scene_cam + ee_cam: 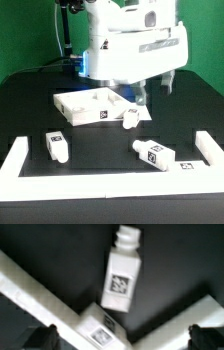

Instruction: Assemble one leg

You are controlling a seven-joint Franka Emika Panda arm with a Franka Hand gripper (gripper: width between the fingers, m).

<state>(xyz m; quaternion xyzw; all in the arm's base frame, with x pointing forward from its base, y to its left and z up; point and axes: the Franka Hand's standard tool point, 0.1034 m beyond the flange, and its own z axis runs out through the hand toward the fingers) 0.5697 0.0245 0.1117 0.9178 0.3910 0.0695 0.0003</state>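
A white leg [130, 118] with a black-and-white tag lies on the black table just off the corner of the large white square panel [88, 103]. In the wrist view another leg [122, 272] lies lengthwise beyond the white border's corner [95, 328]. My gripper [141, 98] hovers well above the table, to the right of the panel. In the wrist view the gripper [122, 339] is open. Its dark fingertips [40, 337] stand wide apart on either side of the white border's corner and hold nothing.
Other tagged legs lie nearer the front: one toward the exterior view's left [57, 147] and two toward its right [150, 152]. A white raised border [14, 160] runs along the table's sides and front.
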